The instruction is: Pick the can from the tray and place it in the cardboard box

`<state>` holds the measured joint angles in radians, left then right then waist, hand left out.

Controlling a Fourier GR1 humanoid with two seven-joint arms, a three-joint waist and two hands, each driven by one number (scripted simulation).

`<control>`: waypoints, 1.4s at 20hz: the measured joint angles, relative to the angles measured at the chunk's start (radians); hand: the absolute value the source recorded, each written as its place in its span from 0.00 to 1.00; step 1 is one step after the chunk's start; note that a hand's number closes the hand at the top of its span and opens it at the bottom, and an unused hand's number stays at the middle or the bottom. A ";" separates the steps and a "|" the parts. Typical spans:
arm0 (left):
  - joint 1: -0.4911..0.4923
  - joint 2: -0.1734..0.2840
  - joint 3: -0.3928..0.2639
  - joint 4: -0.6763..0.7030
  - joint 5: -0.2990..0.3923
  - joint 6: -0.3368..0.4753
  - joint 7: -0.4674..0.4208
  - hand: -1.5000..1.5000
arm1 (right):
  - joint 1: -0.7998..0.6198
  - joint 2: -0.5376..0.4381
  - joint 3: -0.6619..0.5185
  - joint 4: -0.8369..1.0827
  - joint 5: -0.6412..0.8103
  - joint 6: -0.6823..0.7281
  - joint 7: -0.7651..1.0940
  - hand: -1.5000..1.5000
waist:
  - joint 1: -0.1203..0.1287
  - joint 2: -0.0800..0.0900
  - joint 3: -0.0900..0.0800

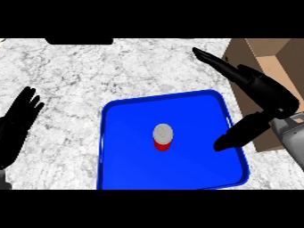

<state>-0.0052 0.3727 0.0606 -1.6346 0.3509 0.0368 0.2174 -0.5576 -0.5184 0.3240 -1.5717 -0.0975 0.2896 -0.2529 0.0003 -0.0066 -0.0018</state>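
Seeing the red can (pixel 162 137) standing upright mid blue tray (pixel 125 171), my right hand (pixel 263 89) spread wide beside it, near the cardboard box (pixel 292 62), left hand (pixel 13 122) resting, fingers straight, on the marble counter (pixel 115 71).

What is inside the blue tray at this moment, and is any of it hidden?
Only the can stands upright in the blue tray, near its middle. The right hand is open, its thumb covering a bit of the tray's right rim; the tray's near edge is in view.

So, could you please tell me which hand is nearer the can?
Right. The right hand is open over the tray's right edge beside the can; the left hand rests far left.
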 measured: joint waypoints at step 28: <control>-0.040 -0.030 0.049 0.025 -0.028 -0.049 0.022 0.50 | -0.189 0.175 0.232 -0.118 0.289 0.470 0.826 0.00 | 0.003 0.006 0.001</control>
<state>-0.0453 0.3427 0.1101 -1.6091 0.3233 -0.0119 0.2397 -0.7468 -0.3436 0.5557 -1.6893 0.1911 0.7593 0.5729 0.0034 -0.0007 -0.0004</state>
